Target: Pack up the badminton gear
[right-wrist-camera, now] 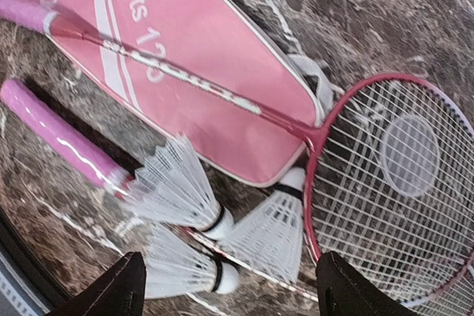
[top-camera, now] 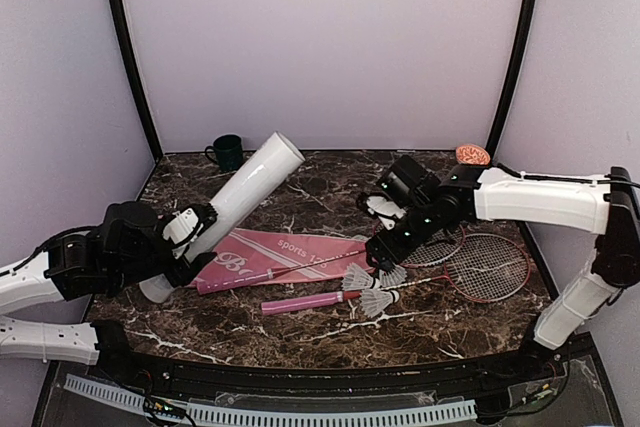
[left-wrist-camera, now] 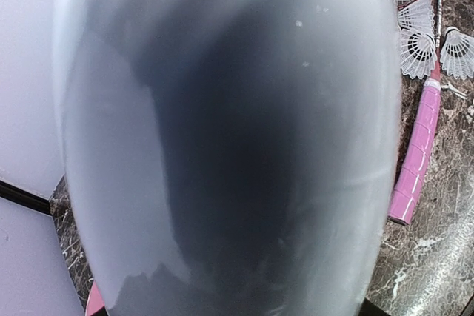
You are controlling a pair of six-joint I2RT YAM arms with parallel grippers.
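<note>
My left gripper [top-camera: 193,239] is shut on the long white tube [top-camera: 235,202], which leans with its open mouth up and toward the back. In the left wrist view the tube [left-wrist-camera: 222,146] fills the frame and hides the fingers. The pink bag [top-camera: 275,255] lies flat in the middle, with one racket [right-wrist-camera: 222,94] across it. My right gripper [right-wrist-camera: 233,297] hangs open just above three white shuttlecocks [right-wrist-camera: 181,186] [right-wrist-camera: 185,268] [right-wrist-camera: 270,231], holding nothing. They lie by the second racket's pink handle [right-wrist-camera: 59,138] and a red-framed head [right-wrist-camera: 400,183].
A dark green mug [top-camera: 228,152] stands at the back left, behind the tube. A small orange bowl [top-camera: 472,155] sits at the back right corner. The two racket heads [top-camera: 490,267] overlap on the right of the marble table [top-camera: 330,192].
</note>
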